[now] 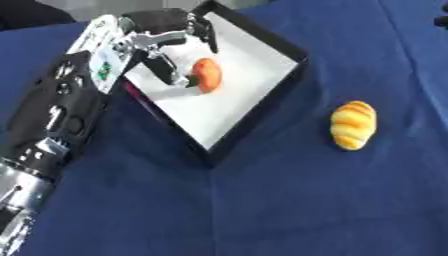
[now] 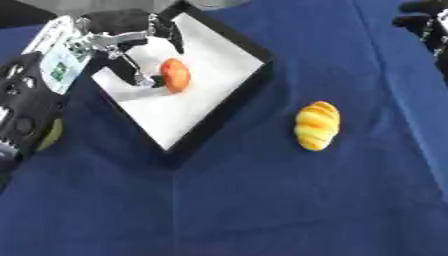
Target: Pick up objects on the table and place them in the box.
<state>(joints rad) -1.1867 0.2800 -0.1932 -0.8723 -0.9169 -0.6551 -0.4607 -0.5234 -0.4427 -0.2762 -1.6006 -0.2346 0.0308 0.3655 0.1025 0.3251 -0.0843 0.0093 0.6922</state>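
Resting at the left hand (image 1: 171,45) fingertips, orange fruit (image 1: 207,75) inside box (image 1: 262,107), fingers spread apart

The box (image 1: 262,107) lies on the table (image 1: 262,210), toward its far left. A round fruit (image 1: 207,75) sits in the box, near its middle. The left hand (image 1: 166,42) hangs over the box's far left part, just left of the fruit, a fingertip touching it. A bread roll (image 1: 353,125) lies on the table, right of the box and apart from it. The right hand (image 2: 426,22) shows far right of the box, beyond the roll.
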